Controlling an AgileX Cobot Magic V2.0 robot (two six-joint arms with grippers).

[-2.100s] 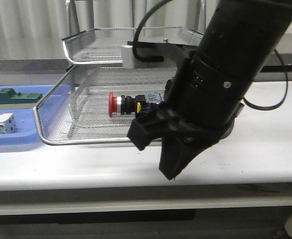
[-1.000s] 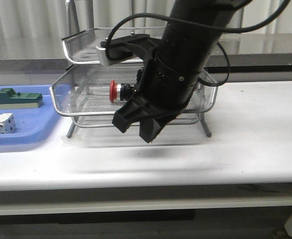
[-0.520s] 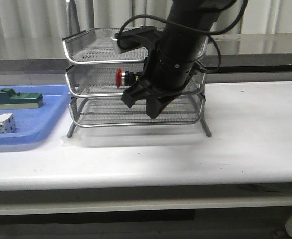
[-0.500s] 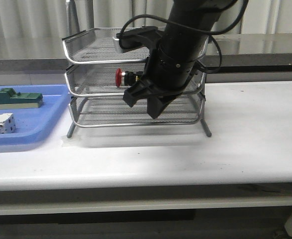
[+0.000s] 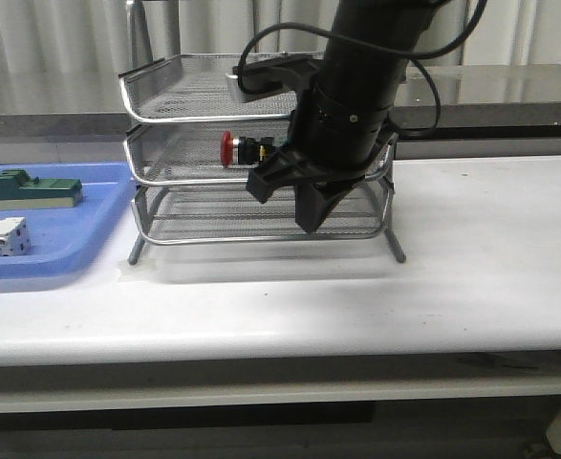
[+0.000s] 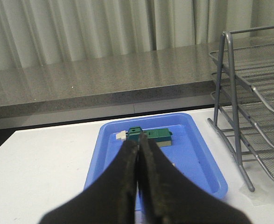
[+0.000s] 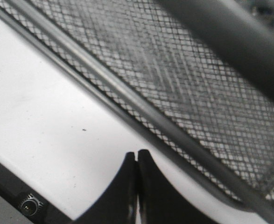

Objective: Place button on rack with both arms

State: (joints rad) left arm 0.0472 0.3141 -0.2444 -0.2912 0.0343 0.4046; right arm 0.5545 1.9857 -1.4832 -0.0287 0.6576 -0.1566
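The button lay in the middle tier of the rack and looked small, hard and light, best held by its black body, while both the left gripper and right gripper had their jaws pressed together on nothing.

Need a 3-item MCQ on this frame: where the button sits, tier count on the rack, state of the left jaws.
1. The button lies in:
A. the rack's middle tier
B. the blue tray
C. the bare table

2. Tiers on the rack:
A. two
B. three
C. four

3. The left gripper is:
A. wide open
B. holding the green block
C. shut, holding nothing

Key: 1 A, red head shows behind the middle mesh rim. 2 B, three stacked mesh trays in the front view. 3 C, jaws together above the blue tray, nothing between.
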